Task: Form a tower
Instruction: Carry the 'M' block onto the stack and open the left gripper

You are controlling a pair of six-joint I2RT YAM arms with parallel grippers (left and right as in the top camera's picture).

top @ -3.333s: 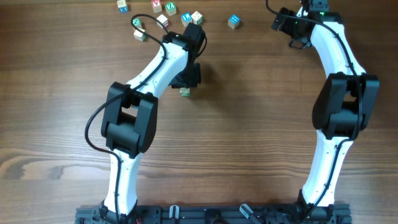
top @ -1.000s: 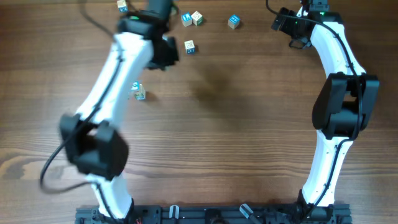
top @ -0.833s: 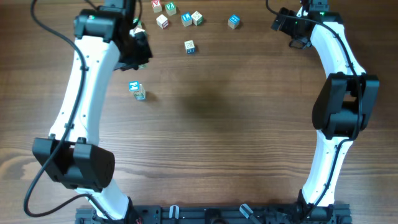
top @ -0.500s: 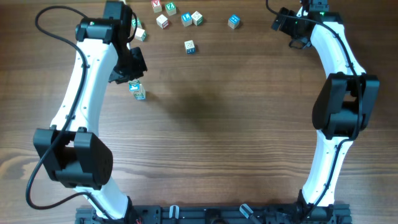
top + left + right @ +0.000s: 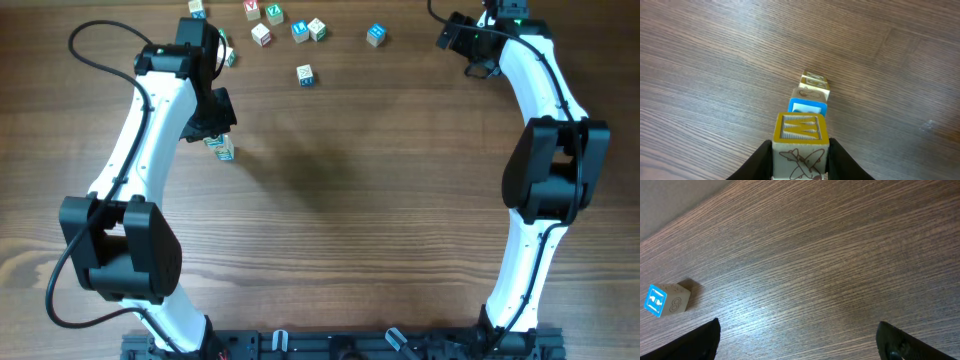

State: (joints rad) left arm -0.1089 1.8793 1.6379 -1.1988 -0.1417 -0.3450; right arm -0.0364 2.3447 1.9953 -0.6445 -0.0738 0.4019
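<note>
The tower (image 5: 222, 150) is a slim column of pale letter cubes at the left of the table. The left wrist view looks down on the tower (image 5: 811, 93), whose uppermost free cube has a blue face. My left gripper (image 5: 212, 128) hovers right at its top, shut on a yellow-topped cube (image 5: 801, 136) with an airplane drawn on its side. That cube lines up over the column; whether it touches I cannot tell. My left gripper (image 5: 801, 152) shows a finger pressed on each side. My right gripper (image 5: 455, 36) stands open at the back right, and my right gripper (image 5: 800, 345) holds nothing.
Several loose cubes lie along the back edge, among them a red-marked cube (image 5: 252, 8), a blue-faced cube (image 5: 376, 34) and one cube set apart (image 5: 305, 74). A blue-faced cube (image 5: 667, 300) lies left of the right gripper.
The left arm has swung leftward to the tower, carrying the yellow-topped cube, and now sits over the column. The right arm has not moved.
</note>
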